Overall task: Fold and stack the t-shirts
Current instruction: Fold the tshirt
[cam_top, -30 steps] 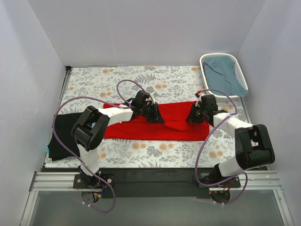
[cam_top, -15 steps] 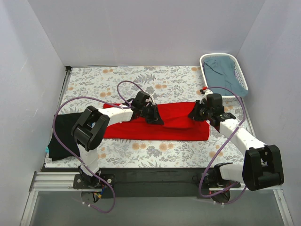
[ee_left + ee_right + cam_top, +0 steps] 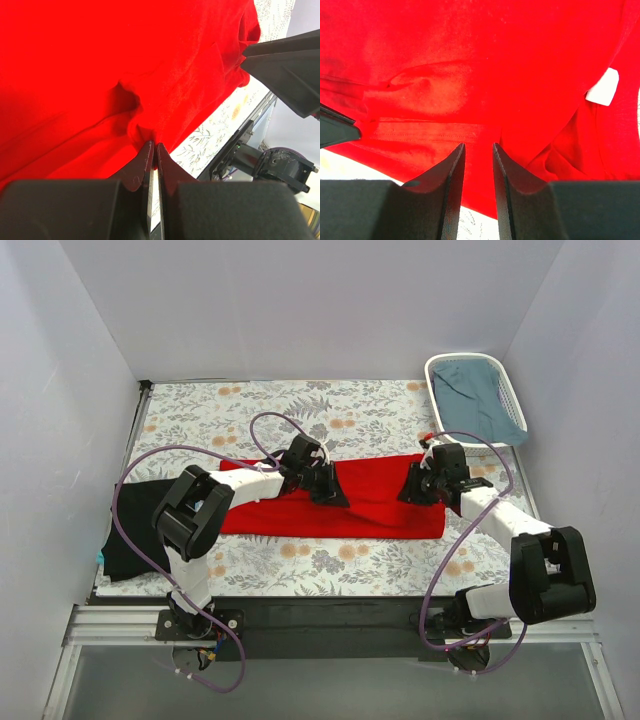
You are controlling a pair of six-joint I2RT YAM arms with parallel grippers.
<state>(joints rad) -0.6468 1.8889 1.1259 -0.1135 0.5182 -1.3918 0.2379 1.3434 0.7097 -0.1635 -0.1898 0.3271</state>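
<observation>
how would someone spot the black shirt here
Start at the flowered table and go to its near left edge. The black shirt lies there. Unlike the red shirt spread across the middle, it is dark and off to one side.

White links, bulky black joint housings on left arm [image 3: 245,480] and right arm [image 3: 490,505]; looped purple cables [image 3: 115,508]; matte black wedge-shaped pincer fingers [image 3: 447,195].

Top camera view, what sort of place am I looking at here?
Probably a robot lab cell for laundry folding: plain white walls box in a floral-covered table, a left arm and right arm are bolted to a rail, and a red t-shirt lies near a white laundry basket.
</observation>
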